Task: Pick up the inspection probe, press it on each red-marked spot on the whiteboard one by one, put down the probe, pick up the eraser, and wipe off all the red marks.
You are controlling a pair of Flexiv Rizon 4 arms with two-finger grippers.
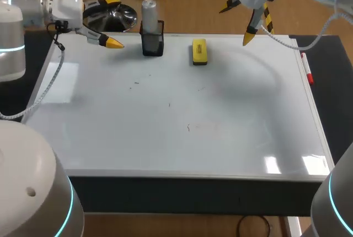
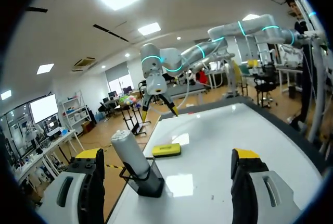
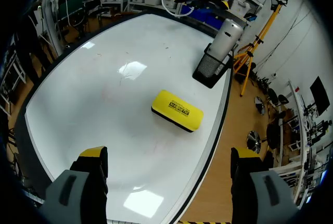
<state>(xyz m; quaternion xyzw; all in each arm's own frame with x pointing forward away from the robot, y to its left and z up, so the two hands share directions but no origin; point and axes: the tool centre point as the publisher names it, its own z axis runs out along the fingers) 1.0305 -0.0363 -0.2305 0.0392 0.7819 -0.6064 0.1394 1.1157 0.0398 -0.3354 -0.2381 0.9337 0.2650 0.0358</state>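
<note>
From the head view, the grey cylindrical inspection probe stands upright in a black mesh holder at the far edge of the white whiteboard, the yellow block eraser lying just beside it; no red marks show, only faint dark specks. The left wrist view shows the left gripper spread wide and empty, the probe ahead near one finger. In the right wrist view the right gripper hangs wide open, empty, over the eraser.

Bright overhead light, glare patches on whiteboard, soft shadows, sharp focus
</note>
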